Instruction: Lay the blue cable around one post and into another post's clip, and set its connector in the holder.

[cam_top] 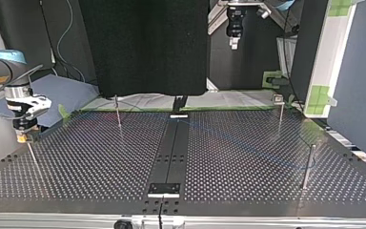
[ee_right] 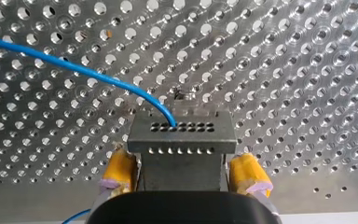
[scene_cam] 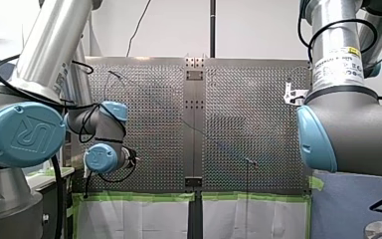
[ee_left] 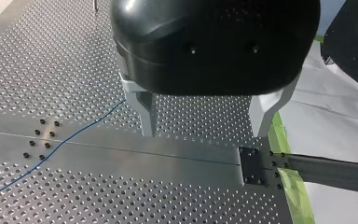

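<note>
Starting with the front view, the left arm's blue cap at eight o'clock bears a "UR" logo, and the right arm's label at one o'clock is too small to read. In the top view the right gripper hangs at nine o'clock above a thin post, while the left gripper sits high at one o'clock. The left wrist view shows it wide open and empty, the blue cable lying beside one finger. The right wrist view has yellow pads clamped on the connector (a grey holed block), the cable leaving toward ten o'clock, straight ahead being twelve; placing it likely falls to the right arm.
</note>
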